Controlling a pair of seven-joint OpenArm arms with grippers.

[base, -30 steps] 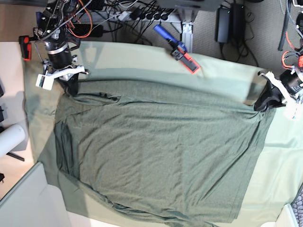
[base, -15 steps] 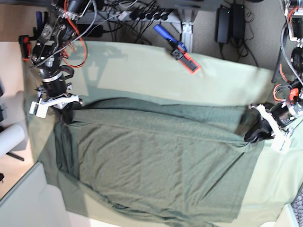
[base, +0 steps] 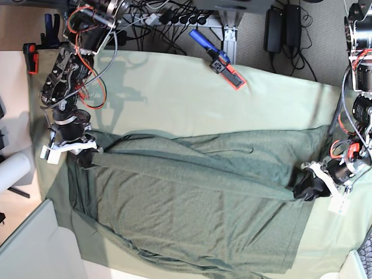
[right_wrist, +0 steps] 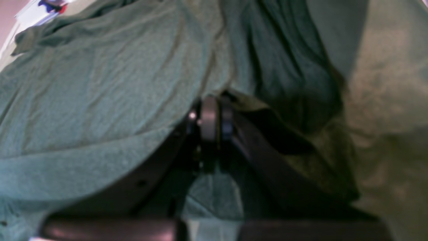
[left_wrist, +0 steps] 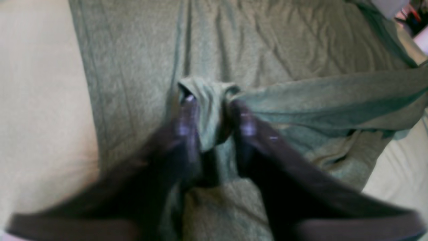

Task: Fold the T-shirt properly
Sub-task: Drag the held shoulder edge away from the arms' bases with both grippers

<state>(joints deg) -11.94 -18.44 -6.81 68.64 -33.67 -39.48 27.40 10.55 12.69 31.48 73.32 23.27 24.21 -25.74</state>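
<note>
Pale green table cloth (base: 174,93) carries the T-shirt (base: 192,203), wrinkly dark heathered knit lying long-axis left-right in the base view, top edge folded over; left gripper (left_wrist: 214,115) parted, a bunched fold between its fingers (left_wrist: 187,124); right gripper (right_wrist: 212,117) clamped on the shirt's edge.

Base view looks straight down from high above – both wrist views sit close, sharing the T-shirt (base: 192,197)
</note>
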